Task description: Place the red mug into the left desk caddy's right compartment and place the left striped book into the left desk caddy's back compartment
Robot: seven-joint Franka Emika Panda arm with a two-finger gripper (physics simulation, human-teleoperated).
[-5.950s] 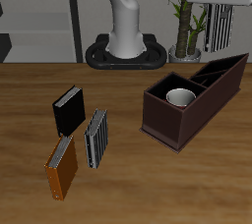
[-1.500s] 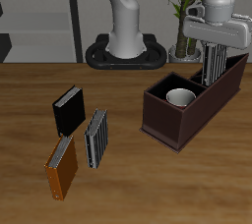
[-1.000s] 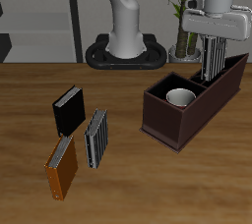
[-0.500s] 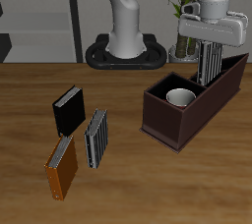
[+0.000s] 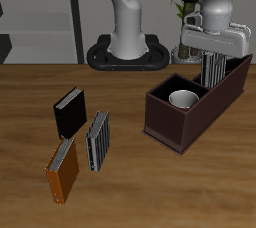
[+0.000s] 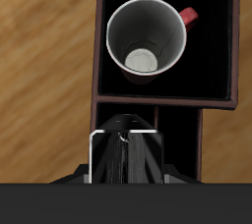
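My gripper (image 5: 211, 62) is shut on the left striped book (image 5: 211, 76), a thin grey book with dark stripes that hangs upright over the narrow back section of the left desk caddy (image 5: 165, 130). The book's lower edge dips just inside the caddy's rim. The red mug (image 5: 183, 100) stands upright in the large square right compartment. In the wrist view the mug (image 6: 146, 39) shows its white inside and red handle, the caddy's wall (image 6: 98, 31) frames it, and the held book (image 6: 126, 147) appears edge-on over the slot beside it.
A second striped book (image 5: 97, 140), an orange book (image 5: 63, 170) and a black book (image 5: 69, 112) lie together on the wooden table, away from the caddy. A potted plant (image 5: 186, 17) and the robot's base (image 5: 130, 52) stand behind the caddy.
The gripper with the striped book has come down lower over the caddy's back section. The mug and the other books have not moved.
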